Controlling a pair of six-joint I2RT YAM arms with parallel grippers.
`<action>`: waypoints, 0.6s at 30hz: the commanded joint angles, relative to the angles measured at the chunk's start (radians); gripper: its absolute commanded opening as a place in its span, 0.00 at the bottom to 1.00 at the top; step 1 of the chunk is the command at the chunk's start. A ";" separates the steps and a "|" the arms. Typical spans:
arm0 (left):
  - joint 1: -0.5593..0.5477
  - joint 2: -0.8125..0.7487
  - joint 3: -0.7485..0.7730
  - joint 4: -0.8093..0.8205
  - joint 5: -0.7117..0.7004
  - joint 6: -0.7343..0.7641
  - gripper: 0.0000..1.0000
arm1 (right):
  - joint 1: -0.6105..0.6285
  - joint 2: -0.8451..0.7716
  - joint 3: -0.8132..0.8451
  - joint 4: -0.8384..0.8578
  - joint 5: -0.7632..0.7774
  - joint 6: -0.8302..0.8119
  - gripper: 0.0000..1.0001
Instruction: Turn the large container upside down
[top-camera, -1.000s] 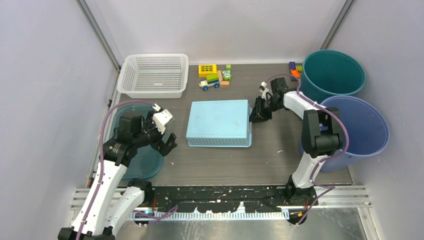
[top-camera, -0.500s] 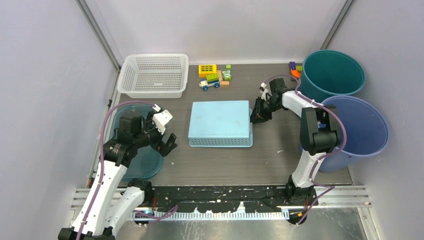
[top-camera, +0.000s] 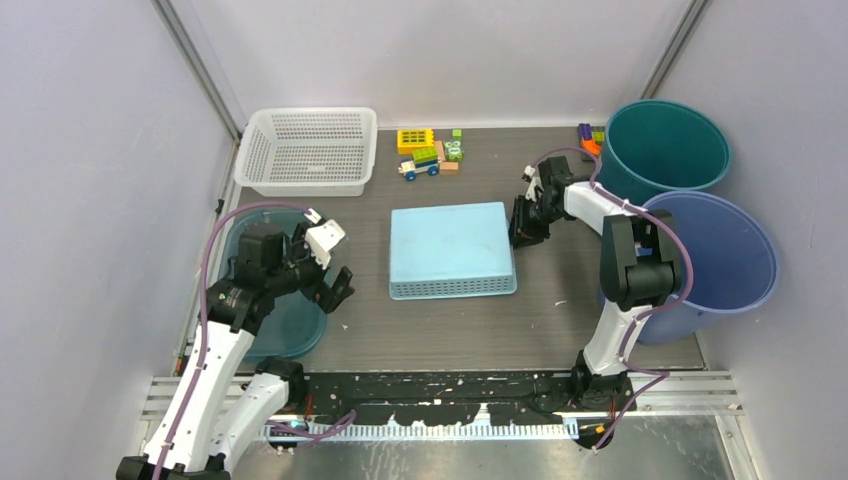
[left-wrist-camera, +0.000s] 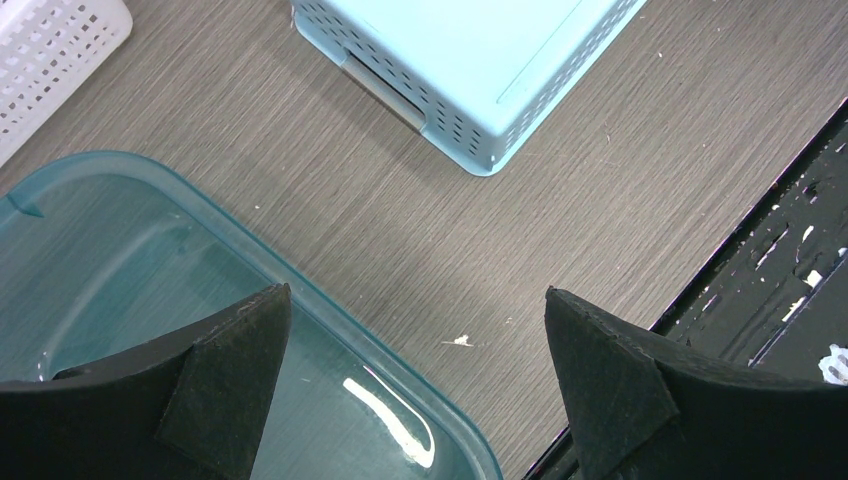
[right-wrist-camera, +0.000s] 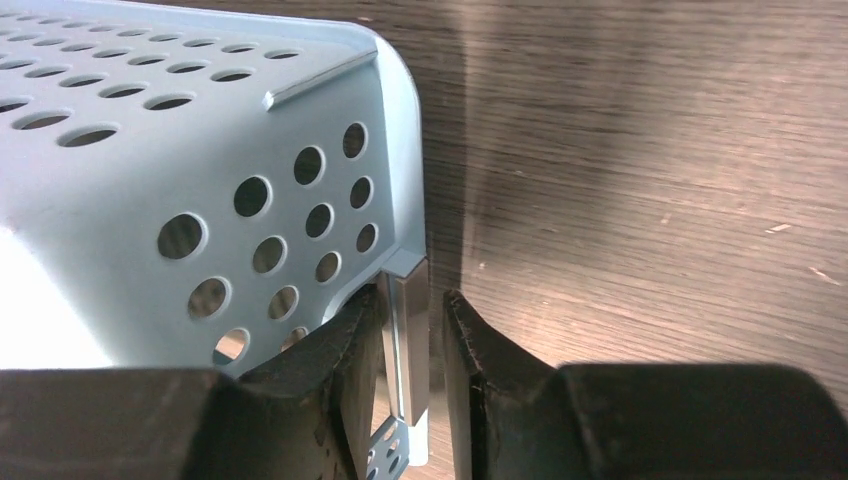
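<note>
The large container (top-camera: 452, 248) is a light blue perforated basket lying bottom up in the middle of the table, also seen in the left wrist view (left-wrist-camera: 470, 70) and the right wrist view (right-wrist-camera: 200, 180). My right gripper (top-camera: 520, 228) sits low at its right end. Its jaws (right-wrist-camera: 412, 300) straddle the basket's grey metal handle (right-wrist-camera: 408, 340), slightly open, with a thin gap between the handle and the right finger. My left gripper (top-camera: 335, 265) hovers wide open and empty over the corner of a teal tub (left-wrist-camera: 150, 260), well left of the basket.
A white mesh basket (top-camera: 308, 150) stands at the back left, with toy blocks (top-camera: 428, 152) beside it. A teal bucket (top-camera: 665, 145) and a blue bucket (top-camera: 725, 255) crowd the right side. The teal tub (top-camera: 290, 325) lies under the left arm.
The blue basket has slid a little to the right and turned slightly with the right gripper. The right jaws have parted a little round the handle. The left arm has not moved.
</note>
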 joint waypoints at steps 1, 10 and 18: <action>0.008 -0.008 0.006 0.039 0.009 -0.009 1.00 | -0.001 -0.088 0.026 -0.008 0.100 -0.035 0.35; 0.008 -0.007 0.008 0.039 0.010 -0.011 1.00 | -0.002 -0.120 0.022 0.007 0.040 -0.050 0.46; 0.008 -0.012 0.008 0.036 0.010 -0.012 1.00 | -0.003 -0.184 0.034 0.002 -0.011 -0.041 0.48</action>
